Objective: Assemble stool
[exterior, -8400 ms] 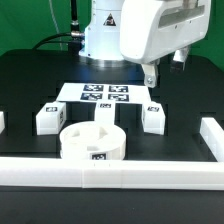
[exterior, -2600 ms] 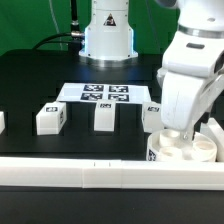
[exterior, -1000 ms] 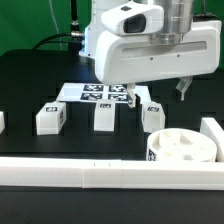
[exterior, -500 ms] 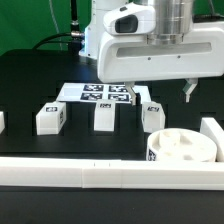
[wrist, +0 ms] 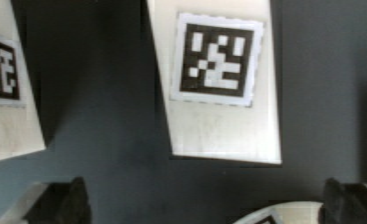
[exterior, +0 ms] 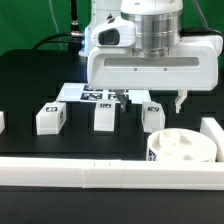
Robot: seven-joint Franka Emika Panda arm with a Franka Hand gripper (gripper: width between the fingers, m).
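i find the seat (exterior: 182,147) lying in the desk (exterior: 30,80) corner by the rails (exterior: 100,168); three legs (exterior: 103,117) stand loose, none fitted yet; my gripper (exterior: 150,100) hangs spread, empty, above them.

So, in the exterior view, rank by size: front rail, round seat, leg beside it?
Largest: front rail
Then: round seat
Smallest: leg beside the seat
The rail lies nearest the camera, possibly flattering it.
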